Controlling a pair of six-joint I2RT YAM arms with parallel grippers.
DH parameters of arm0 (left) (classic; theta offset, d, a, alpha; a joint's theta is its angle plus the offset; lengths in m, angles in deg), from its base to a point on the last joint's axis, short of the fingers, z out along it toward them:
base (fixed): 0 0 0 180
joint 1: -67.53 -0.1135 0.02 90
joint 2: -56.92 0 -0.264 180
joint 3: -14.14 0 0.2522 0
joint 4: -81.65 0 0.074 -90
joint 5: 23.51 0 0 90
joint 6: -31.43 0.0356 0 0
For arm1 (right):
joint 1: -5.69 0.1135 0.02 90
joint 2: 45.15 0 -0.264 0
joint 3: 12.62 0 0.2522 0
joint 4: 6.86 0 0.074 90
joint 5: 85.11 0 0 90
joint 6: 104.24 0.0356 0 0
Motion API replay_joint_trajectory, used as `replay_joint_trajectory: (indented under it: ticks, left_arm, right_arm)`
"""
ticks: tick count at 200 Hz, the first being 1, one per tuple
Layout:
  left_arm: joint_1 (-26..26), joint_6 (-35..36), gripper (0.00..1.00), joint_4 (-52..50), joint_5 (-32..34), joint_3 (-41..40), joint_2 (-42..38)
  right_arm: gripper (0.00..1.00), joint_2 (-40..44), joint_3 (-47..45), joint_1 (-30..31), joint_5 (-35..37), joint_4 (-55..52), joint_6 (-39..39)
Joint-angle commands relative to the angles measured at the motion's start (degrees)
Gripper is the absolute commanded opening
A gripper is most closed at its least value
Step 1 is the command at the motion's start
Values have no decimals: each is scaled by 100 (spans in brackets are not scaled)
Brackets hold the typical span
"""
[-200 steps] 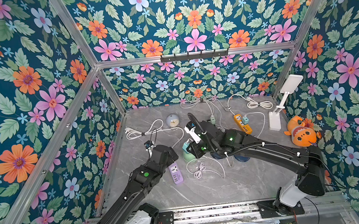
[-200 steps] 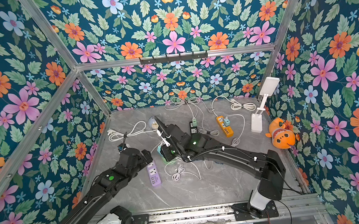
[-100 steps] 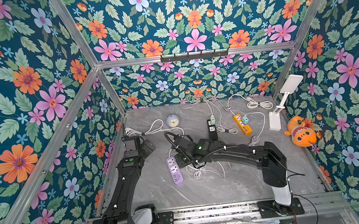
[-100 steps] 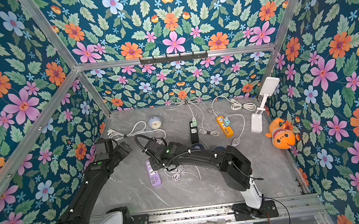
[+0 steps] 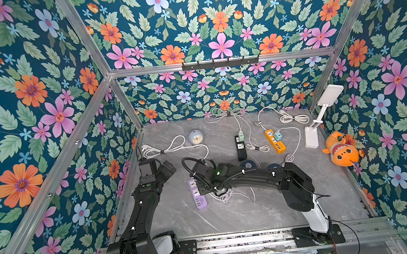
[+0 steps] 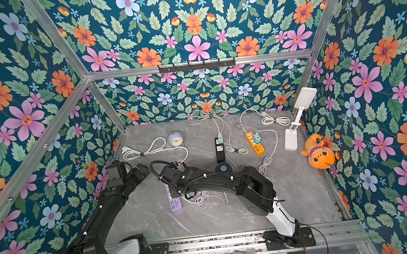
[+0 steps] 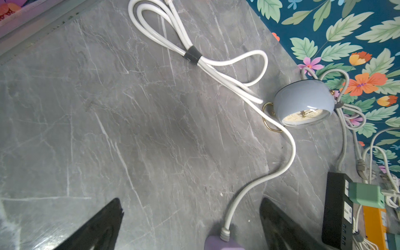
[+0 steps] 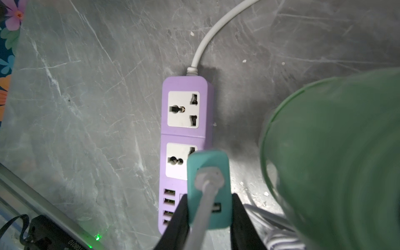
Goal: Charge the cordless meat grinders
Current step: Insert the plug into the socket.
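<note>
My right gripper (image 8: pixel 208 201) is shut on a teal charger plug (image 8: pixel 207 173) with a white cable. The plug hangs over the second socket of the purple power strip (image 8: pixel 184 108); I cannot tell whether its prongs are in. The mint green grinder (image 8: pixel 335 162) fills the side of the right wrist view, close beside the strip. In both top views that arm hides it. Two navy grinders (image 5: pixel 249 164) (image 5: pixel 273 165) peek out behind the right arm. My left gripper (image 7: pixel 191 207) is open and empty, just off the strip's cable end (image 7: pixel 223 242).
A pale blue alarm clock (image 5: pixel 195 136) and a bundled white cord (image 5: pixel 163 149) lie at the back left. A black strip (image 5: pixel 240 148) and an orange strip (image 5: pixel 274 140) hold chargers at the back. A white lamp (image 5: pixel 311 136) and an orange plush fish (image 5: pixel 343 153) stand right.
My left arm has pulled back from the purple strip toward the left wall. My right arm has swung left and nearer with the teal plug, coming over the strip.
</note>
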Motion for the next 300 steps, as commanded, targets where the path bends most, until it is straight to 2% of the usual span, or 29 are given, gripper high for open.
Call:
replay_joint_trajectory:
  ticks: [1, 50, 169, 255, 300]
  left_arm:
    - [-40, 78, 100, 161, -126, -38, -20]
    - [-107, 80, 100, 179, -214, -132, -84]
    - [-209, 123, 100, 196, -346, -240, -186]
    - [-274, 168, 100, 214, -461, -312, -200]
    - [-285, 152, 100, 273, -508, -356, -195]
  right_arm:
    - [0, -29, 104, 48, 79, -9, 148]
    - [0, 9, 262, 176, 432, -201, 148]
    - [0, -286, 620, 290, 332, -234, 268]
    - [0, -662, 930, 295, 558, -568, 356]
    - [0, -529, 776, 327, 753, -667, 452]
